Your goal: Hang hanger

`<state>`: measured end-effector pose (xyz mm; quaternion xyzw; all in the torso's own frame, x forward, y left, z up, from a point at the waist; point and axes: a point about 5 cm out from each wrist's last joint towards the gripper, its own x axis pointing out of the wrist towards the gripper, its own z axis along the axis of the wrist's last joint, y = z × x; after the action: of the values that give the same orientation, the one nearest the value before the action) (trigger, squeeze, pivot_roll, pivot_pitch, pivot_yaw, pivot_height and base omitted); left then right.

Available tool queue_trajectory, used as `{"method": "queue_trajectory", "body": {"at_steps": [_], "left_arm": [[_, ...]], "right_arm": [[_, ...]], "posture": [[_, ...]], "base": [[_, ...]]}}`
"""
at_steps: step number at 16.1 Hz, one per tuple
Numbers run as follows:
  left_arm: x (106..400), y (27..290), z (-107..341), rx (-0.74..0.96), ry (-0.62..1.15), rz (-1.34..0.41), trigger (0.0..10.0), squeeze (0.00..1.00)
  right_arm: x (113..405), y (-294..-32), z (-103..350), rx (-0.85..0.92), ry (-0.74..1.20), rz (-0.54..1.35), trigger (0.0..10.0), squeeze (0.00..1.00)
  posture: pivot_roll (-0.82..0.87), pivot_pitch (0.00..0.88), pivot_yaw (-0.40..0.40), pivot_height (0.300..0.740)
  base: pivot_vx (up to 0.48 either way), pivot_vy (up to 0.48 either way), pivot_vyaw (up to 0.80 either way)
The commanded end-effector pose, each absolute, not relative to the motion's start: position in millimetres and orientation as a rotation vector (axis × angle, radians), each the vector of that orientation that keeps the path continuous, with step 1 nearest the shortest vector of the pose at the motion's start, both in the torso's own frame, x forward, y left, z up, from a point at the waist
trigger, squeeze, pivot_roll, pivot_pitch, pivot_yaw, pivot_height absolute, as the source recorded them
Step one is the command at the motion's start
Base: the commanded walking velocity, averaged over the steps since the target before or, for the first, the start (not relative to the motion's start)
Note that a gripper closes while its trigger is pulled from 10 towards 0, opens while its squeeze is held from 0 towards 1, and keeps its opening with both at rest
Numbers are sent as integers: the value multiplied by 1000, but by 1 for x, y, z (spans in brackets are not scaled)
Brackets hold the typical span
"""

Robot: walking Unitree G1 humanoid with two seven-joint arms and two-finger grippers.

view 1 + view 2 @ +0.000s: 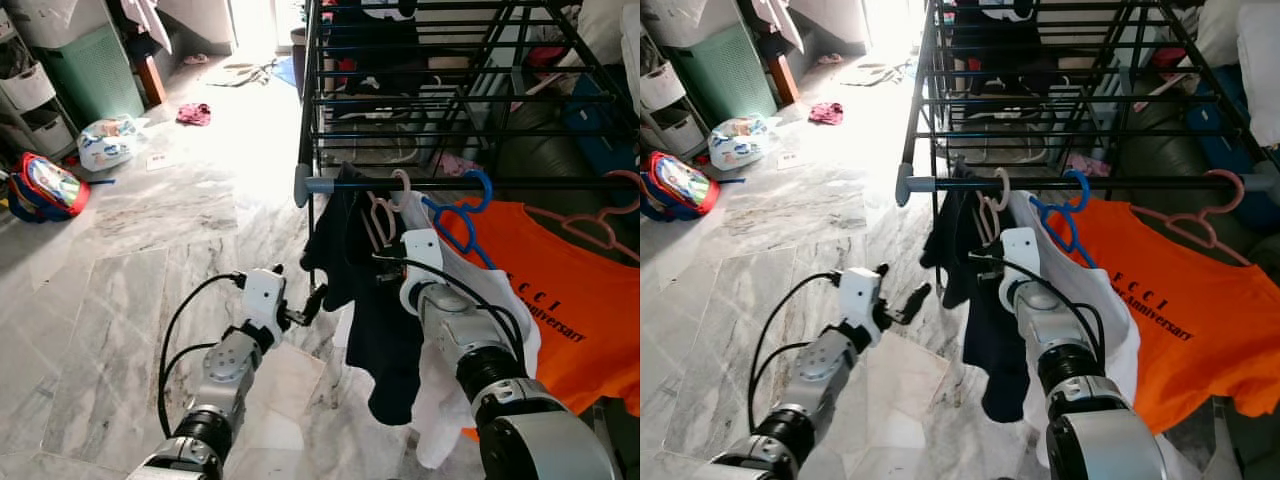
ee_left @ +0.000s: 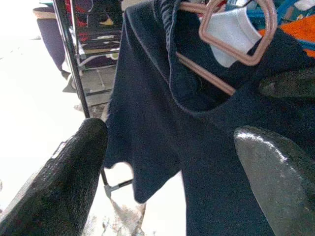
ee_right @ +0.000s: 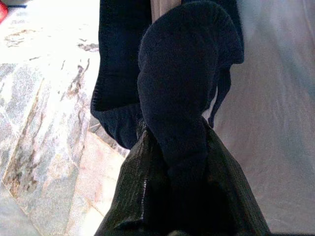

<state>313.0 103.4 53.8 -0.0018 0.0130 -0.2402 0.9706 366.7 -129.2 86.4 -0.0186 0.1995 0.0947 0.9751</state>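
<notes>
The pink hanger [image 1: 383, 215] carrying the dark shirt [image 1: 375, 300] is hanging on the drying rack's rail [image 1: 420, 185], beside a white shirt [image 1: 450, 330]. The right tool [image 3: 184, 93] is pinching a fold of the dark shirt just below the hanger. The left tool [image 1: 312, 303] is hovering with its fingers spread wide, just beside the shirt's edge.
</notes>
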Motion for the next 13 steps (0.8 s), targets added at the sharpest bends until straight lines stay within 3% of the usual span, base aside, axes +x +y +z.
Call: {"method": "queue_trajectory", "body": {"at_steps": [1, 13], "left_arm": [[309, 105, 51, 2, 28, -492, 10000, 0], [309, 99, 53, 4, 21, -513, 10000, 0]], "right_arm": [[371, -122, 94, -25, 377, 209, 10000, 0], [367, -95, 85, -20, 402, 266, 10000, 0]], "posture": [[-103, 124, 32, 740], [-92, 122, 37, 740]], "base": [[0, 0, 0], [0, 0, 0]]}}
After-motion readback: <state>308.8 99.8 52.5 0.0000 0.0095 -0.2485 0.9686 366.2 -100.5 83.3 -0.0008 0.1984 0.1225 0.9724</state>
